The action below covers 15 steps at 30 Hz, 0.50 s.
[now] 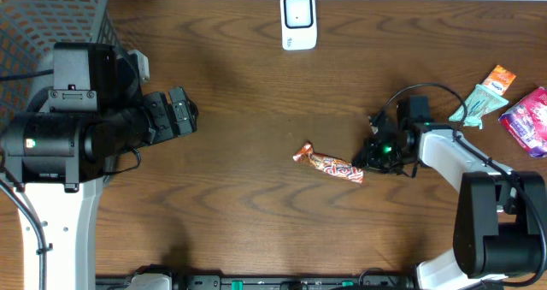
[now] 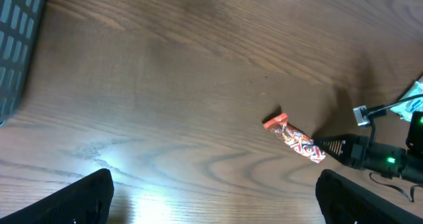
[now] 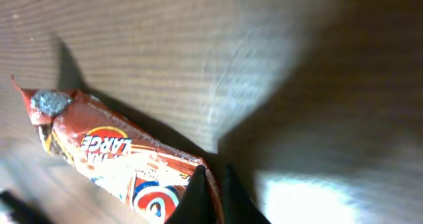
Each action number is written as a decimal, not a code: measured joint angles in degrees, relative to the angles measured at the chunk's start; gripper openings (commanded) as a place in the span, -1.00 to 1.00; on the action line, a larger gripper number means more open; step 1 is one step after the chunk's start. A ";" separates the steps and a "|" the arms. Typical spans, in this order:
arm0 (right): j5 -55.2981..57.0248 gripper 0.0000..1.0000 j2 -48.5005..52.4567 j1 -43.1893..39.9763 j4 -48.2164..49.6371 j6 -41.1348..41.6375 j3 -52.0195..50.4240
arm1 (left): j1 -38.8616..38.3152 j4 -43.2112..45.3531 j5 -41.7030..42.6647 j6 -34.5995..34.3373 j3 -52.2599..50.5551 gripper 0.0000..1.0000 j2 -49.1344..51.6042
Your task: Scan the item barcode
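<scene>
Right tool clenched on the right end of the long red-and-orange wrapped candy bar — on the brown wooden table, well apart from the white box-shaped scanner on the side across from the robot, long axis running leftward from the tool. Left tool released — farther from the scanner.

A wire basket is standing behind the left gripper — an orange packet, a teal packet and a pink packet are lying behind the right gripper.

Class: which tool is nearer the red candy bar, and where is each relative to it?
Right. The right tool pinches one end of the candy bar; the left tool hangs open, far off across the table.
</scene>
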 measured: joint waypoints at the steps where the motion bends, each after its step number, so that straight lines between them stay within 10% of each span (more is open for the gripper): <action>1: -0.44 -0.97 0.00 0.24 -0.15 1.29 0.00 | 0.00 0.00 0.00 0.00 0.00 0.96 0.00; 12: -8.79 -0.97 -0.48 0.17 -3.65 17.22 2.23 | 0.00 0.00 0.00 0.00 0.00 0.96 0.00; 15: -7.08 -0.54 -0.92 0.17 -5.99 18.60 4.22 | 0.00 0.00 0.00 0.00 0.00 0.95 0.00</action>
